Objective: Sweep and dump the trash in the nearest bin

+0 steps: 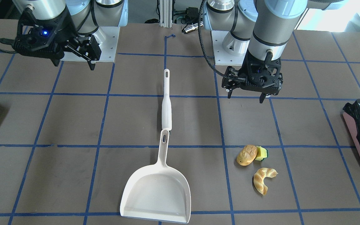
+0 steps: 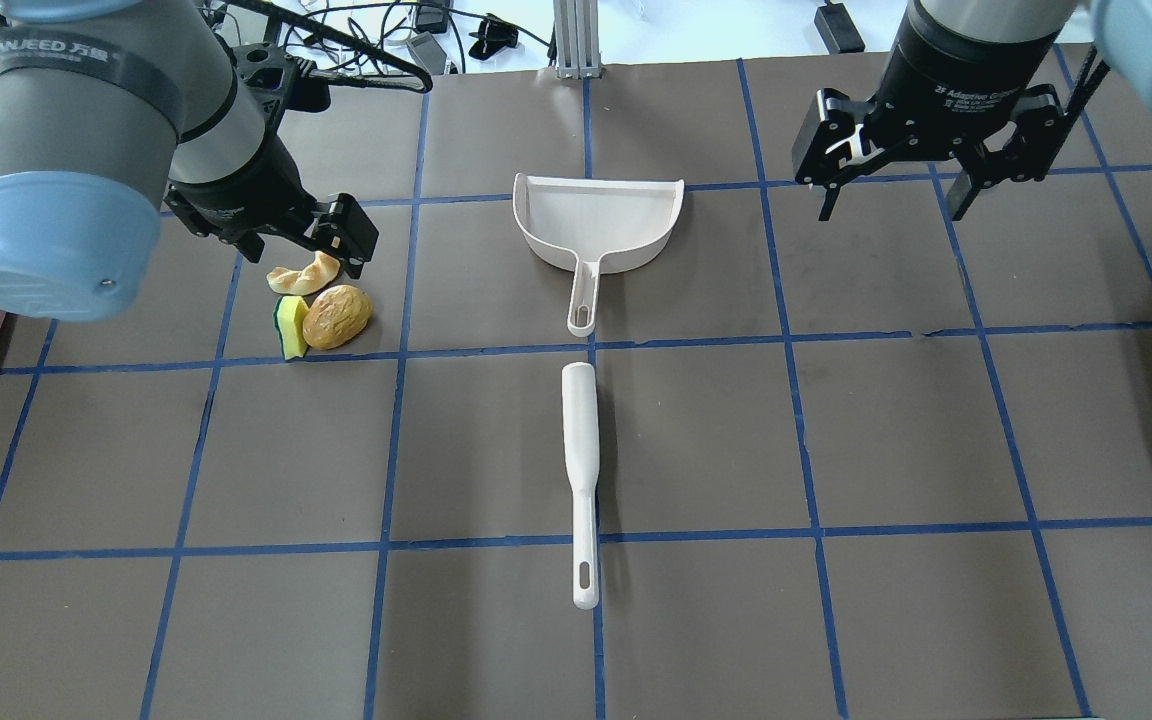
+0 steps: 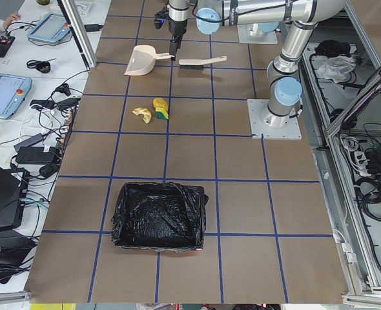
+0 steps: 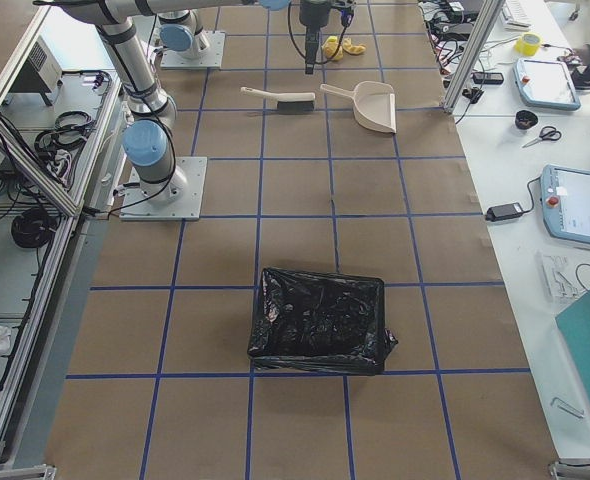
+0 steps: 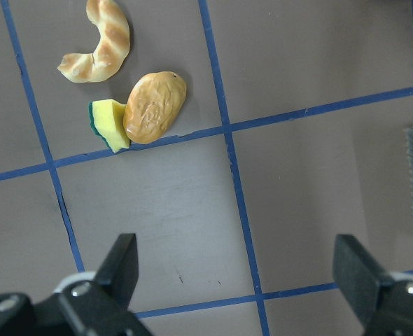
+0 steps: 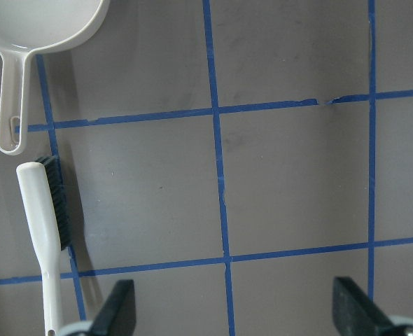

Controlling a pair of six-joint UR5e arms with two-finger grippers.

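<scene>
Left hand [image 5: 234, 262] and right hand [image 2: 891, 205] both spread, empty; bread roll [image 5: 155, 106], croissant [image 5: 98, 43] and sponge [image 5: 107, 124] lie on the tabletop [image 5: 297, 210] just ahead of my left hand, all light, roll-prone, sponge soft, I judge, so sweep, gripping the stiff brush [image 2: 581, 440] mid-handle, between my hands.

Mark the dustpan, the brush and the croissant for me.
dustpan [image 1: 156, 195], front-facing view, bare pan floor.
brush [image 2: 585, 540], overhead view, thin handle.
croissant [image 5: 107, 47], left wrist view, middle of its curve.
</scene>
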